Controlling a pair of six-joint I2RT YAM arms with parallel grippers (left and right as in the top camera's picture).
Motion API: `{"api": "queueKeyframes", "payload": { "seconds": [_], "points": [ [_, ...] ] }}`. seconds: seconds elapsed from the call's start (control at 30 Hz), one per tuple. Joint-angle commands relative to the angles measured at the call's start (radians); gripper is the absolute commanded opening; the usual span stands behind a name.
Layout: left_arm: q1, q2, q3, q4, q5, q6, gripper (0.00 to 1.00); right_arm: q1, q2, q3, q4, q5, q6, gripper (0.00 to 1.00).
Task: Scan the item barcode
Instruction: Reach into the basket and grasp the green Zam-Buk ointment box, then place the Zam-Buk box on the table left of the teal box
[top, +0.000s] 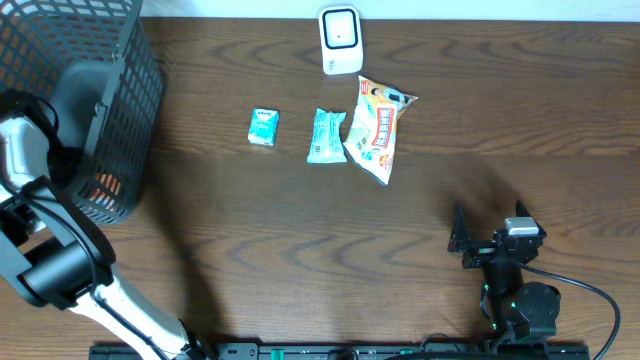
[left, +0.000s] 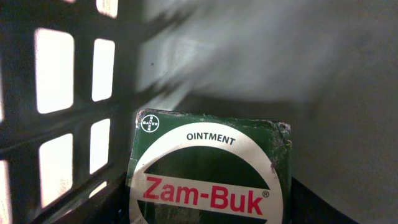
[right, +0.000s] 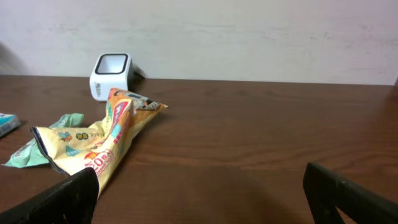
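In the left wrist view a green ointment box (left: 211, 168) with a white oval and red "Zam-Buk" lettering stands upright inside the dark mesh basket (top: 110, 110). My left gripper (left: 208, 214) is down in the basket, its dark fingers pressed against both sides of the box. From overhead that gripper is hidden by the basket and the arm. No barcode shows on the box face. The white scanner (top: 340, 40) stands at the table's far edge, also visible as the scanner (right: 111, 74). My right gripper (top: 488, 230) rests open near the front right, with nothing between the jaws of the gripper (right: 202, 205).
On the table before the scanner lie a small teal box (top: 264, 128), a teal packet (top: 325, 136) and a yellow-orange snack bag (top: 375, 130). The basket's mesh wall (left: 81, 124) closes in on the left of the ointment box. The dark wood table (top: 300, 250) runs to the front edge.
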Motion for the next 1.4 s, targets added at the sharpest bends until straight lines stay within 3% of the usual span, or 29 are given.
{"api": "queueKeyframes", "payload": {
  "seconds": [0.0,0.3,0.6,0.77,0.9,1.07,1.23,1.37],
  "points": [
    [0.006,-0.073,0.026,0.018,-0.02,0.028,0.6,-0.009,-0.005,-0.002,-0.005,0.008,-0.011,0.99],
    [0.006,-0.317,0.026,0.125,0.001,0.056,0.6,-0.009,-0.005,-0.002,-0.005,0.008,-0.011,0.99],
    [-0.038,-0.631,0.026,0.384,0.402,0.056,0.6,-0.009,-0.005,-0.002,-0.005,0.008,-0.011,0.99],
    [-0.187,-0.716,0.026,0.41,0.462,0.079,0.6,-0.009,-0.005,-0.002,-0.005,0.008,-0.011,0.99],
    [-0.367,-0.698,0.026,0.422,0.458,0.236,0.6,-0.009,-0.005,-0.002,-0.005,0.008,-0.011,0.99],
    [-0.586,-0.587,0.025,0.42,0.458,0.521,0.6,-0.009,-0.005,-0.002,-0.005,0.008,-0.011,0.99],
    [-0.714,-0.445,0.025,0.37,0.458,0.793,0.6,-0.009,-0.005,-0.002,-0.005,0.008,-0.011,0.99],
    [-0.756,-0.329,0.025,0.346,0.404,0.892,0.6,-0.009,-0.005,-0.002,-0.005,0.008,-0.011,0.99]
  ]
}}
